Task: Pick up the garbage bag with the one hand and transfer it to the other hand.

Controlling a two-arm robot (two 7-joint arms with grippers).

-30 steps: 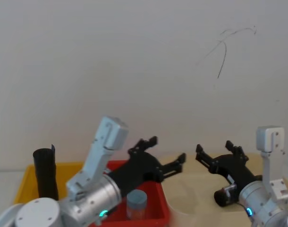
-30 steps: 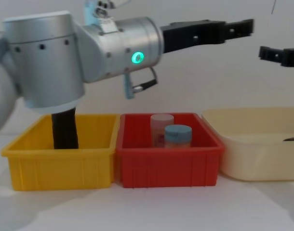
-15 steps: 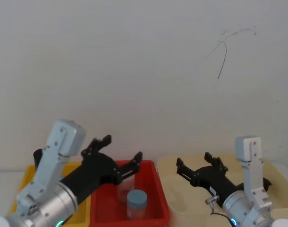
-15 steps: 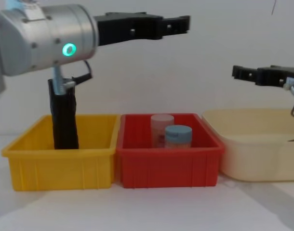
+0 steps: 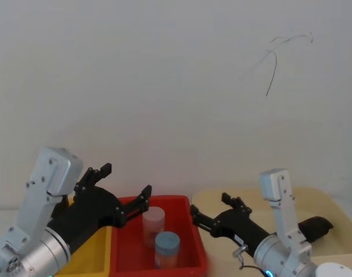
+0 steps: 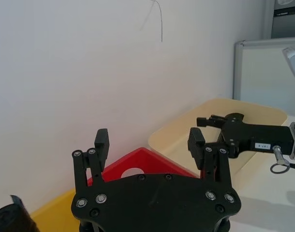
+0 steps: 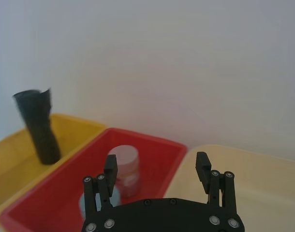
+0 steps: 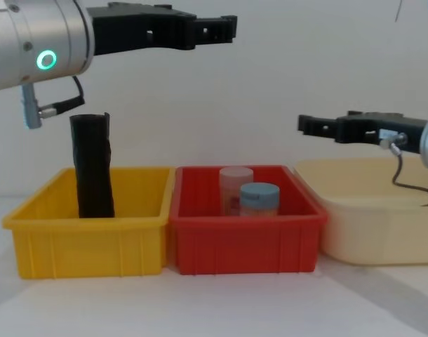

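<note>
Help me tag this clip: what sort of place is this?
Likely a robotics lab bench: the left hand and right hand hovering above a yellow bin, red bin and cream bin in a row on a white table.

The bag (image 8: 93,165) is crinkled, matt black plastic film. The yellow bin (image 8: 88,246) and red bin (image 8: 245,246) are smooth, faintly glossy plastic. The left arm (image 8: 31,38) has a satin grey metal casing.
</note>
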